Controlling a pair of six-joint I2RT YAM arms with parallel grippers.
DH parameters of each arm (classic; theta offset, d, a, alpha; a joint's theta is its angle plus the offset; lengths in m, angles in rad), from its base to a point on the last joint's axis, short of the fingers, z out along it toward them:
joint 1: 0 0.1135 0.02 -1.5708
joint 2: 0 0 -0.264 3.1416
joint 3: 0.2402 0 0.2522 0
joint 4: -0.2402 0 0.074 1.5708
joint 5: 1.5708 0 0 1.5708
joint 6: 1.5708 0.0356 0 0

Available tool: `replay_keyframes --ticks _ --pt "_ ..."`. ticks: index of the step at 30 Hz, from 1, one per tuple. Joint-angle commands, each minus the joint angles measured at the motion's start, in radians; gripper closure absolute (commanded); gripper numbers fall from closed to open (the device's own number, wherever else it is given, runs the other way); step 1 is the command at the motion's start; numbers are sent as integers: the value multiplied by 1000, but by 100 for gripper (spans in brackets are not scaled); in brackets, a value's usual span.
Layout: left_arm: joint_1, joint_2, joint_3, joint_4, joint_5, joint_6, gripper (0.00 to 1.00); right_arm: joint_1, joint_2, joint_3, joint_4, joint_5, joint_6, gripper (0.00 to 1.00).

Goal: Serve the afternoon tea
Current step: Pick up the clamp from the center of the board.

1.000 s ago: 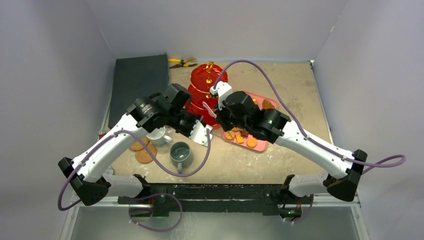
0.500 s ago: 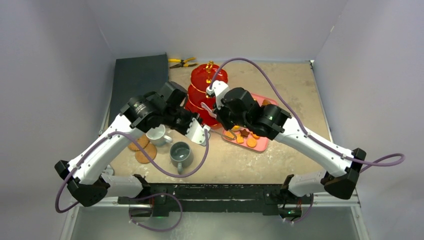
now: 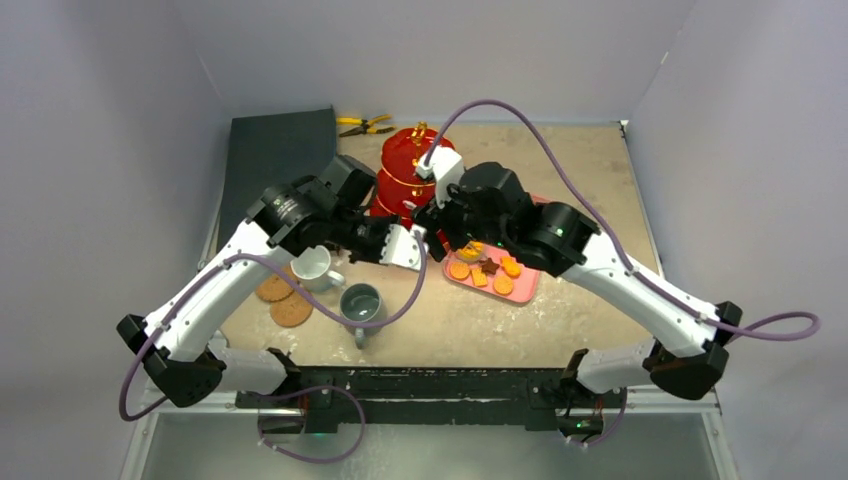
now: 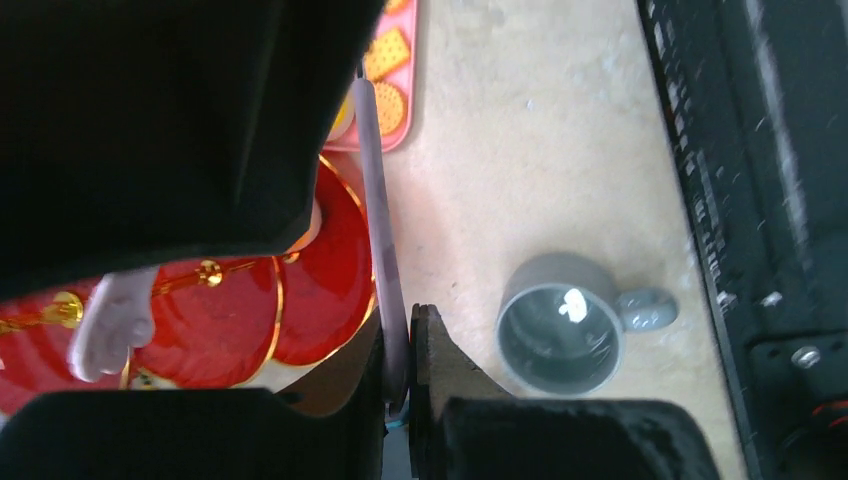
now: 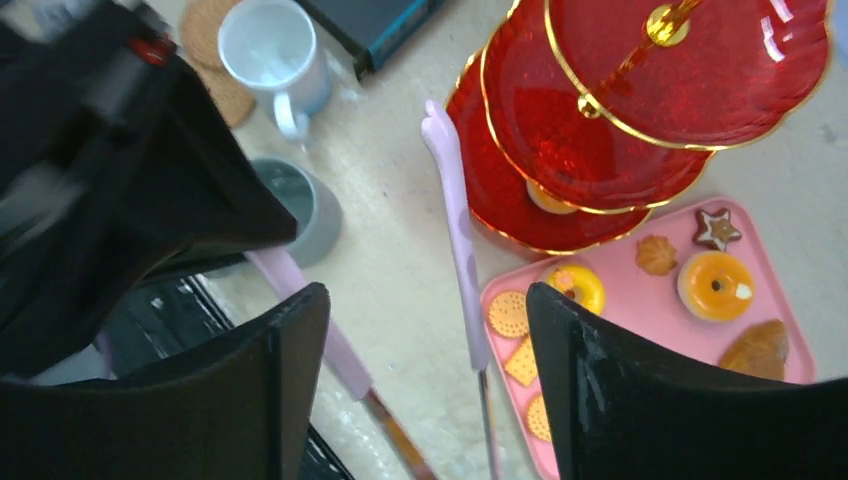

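Here, translucent red three-tier stand (image 5: 700,90), scalloped gold rims, gold handle (image 5: 663,18)

- The red three-tier stand (image 3: 412,152) is sitting on the desk (image 3: 590,320).
- The left hand (image 3: 412,248) and right hand (image 3: 437,222) are hovering close together just in front of the stand.
- A pink tray (image 3: 527,282) of biscuits (image 3: 459,270) is lying to the stand's front right.
- A white mug (image 3: 312,266), a grey mug (image 3: 361,305) and cork coasters (image 3: 290,311) are sitting to its front left.
- Pliers (image 3: 363,125) and a dark slab (image 3: 278,150) are lying to its left.
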Motion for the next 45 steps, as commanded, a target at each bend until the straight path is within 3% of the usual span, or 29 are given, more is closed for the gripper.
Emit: replay_keyframes --ticks 1,4,9,14,22,26,30,41,45 --pt "98 -50 -25 168 248 -282 100 -7 -142 37 154 -14 13 16" --pt "204 -78 -39 278 403 -493 100 -49 -236 20 258 -75 26 2" --pt "310 -113 -72 442 592 -816 100 -190 -299 18 402 -267 67 1" --pt "427 -162 -91 620 739 -1091 100 -251 -279 8 465 -389 100 1" --pt "604 -244 -167 1160 893 -1612 100 -410 -278 -108 733 -708 252 1" --pt "621 -243 -150 1182 925 -1629 100 -491 -219 -186 965 -955 418 1" --pt "621 -244 -159 1188 932 -1629 100 -494 -133 -196 1172 -1159 524 1" --pt "620 -233 -212 1204 948 -1608 100 -486 -9 -188 1360 -1170 600 1" --pt "618 -222 -215 1238 956 -1604 100 -460 37 -151 1352 -1165 579 1"
